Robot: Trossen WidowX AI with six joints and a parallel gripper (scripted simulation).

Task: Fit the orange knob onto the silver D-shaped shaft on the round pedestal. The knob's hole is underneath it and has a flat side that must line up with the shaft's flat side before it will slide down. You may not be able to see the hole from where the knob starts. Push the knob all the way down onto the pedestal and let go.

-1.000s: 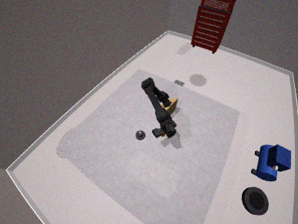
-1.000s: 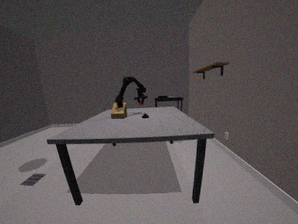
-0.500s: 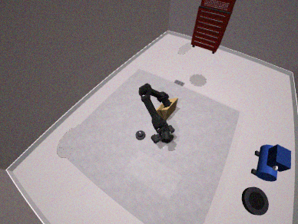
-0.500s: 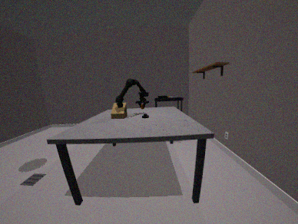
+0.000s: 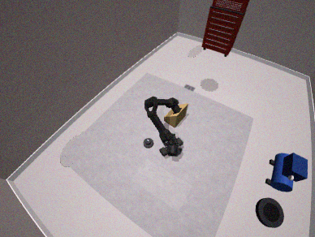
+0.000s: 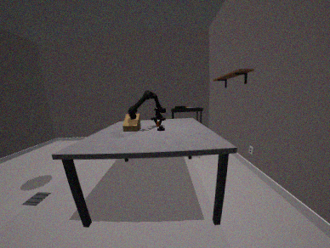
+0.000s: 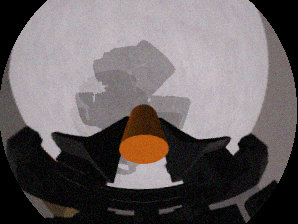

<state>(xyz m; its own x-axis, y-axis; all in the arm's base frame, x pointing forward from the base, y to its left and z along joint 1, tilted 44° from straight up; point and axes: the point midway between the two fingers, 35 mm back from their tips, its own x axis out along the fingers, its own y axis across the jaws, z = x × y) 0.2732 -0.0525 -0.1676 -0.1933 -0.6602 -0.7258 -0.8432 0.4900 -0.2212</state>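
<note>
One arm (image 5: 156, 118) shows in the top view, bent over the middle of the grey surface (image 5: 211, 162). Its base stands on a tan block (image 5: 175, 117) toward the far edge, and its gripper (image 5: 172, 148) reaches down toward the near side of the block. The knob cannot be made out here under the dark gripper. The pedestal (image 5: 148, 142) sits on the surface just beside the gripper, toward the left edge, apart from it. Off the surface, a red cabinet (image 5: 224, 25) stands at the far end of the floor, and a blue machine (image 5: 287, 171) and a black tyre (image 5: 269, 212) lie by the right side.

In the exterior view the surface (image 6: 145, 142) stands on dark legs. The arm (image 6: 145, 101) arches from the block (image 6: 131, 122) near the far edge, and the gripper (image 6: 159, 120) hangs low over the surface just right of the block, with a speck of orange, the knob (image 6: 159, 122), at its tip. Whether the knob touches anything below is too small to tell. A shelf (image 6: 233, 75) hangs on the right wall.

In the wrist view the gripper (image 7: 143, 152) is clamped on the knob (image 7: 143, 137), which stands between the dark fingers with its wide end toward the camera. Beyond it lies the pale surface (image 7: 200, 43) with the arm's shadow on it. The pedestal is not seen here.
</note>
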